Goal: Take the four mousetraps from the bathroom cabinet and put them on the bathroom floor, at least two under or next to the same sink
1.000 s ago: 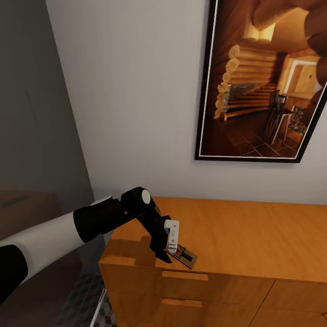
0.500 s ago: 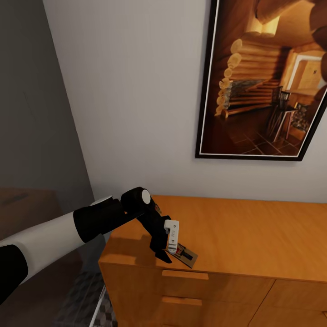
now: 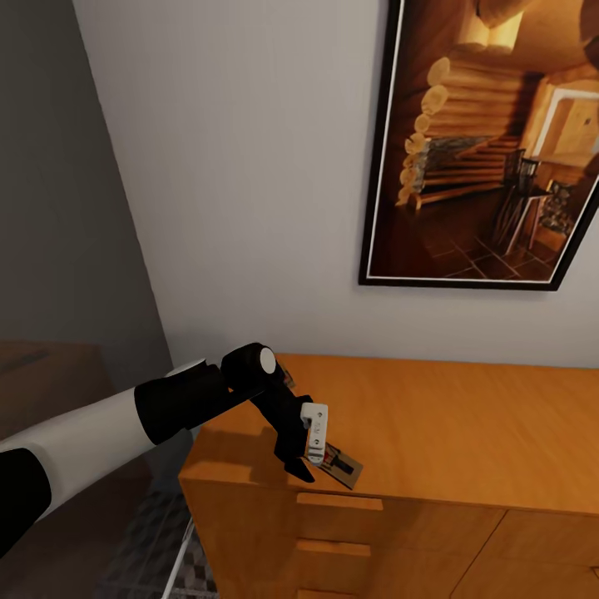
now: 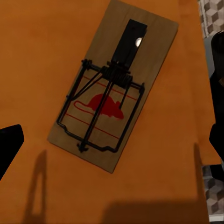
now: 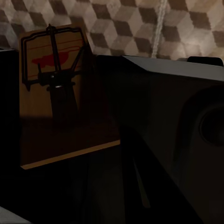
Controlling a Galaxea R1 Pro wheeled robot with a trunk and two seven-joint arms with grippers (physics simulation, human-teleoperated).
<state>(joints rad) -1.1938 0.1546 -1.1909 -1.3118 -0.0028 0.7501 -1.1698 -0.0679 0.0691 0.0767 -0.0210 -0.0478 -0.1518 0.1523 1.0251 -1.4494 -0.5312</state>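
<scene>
Camera tilted down; left pincer (image 3: 309,462) unmoved (released) above mousetrap (image 4: 113,84) on cabinet (image 3: 466,433) top.

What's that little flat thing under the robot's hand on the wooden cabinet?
Find the long orange-brown cabinet below the framed cabin picture. At its front left corner, under the left gripper, lies a mousetrap: a small tan board with black wire and a red mouse print.
</scene>
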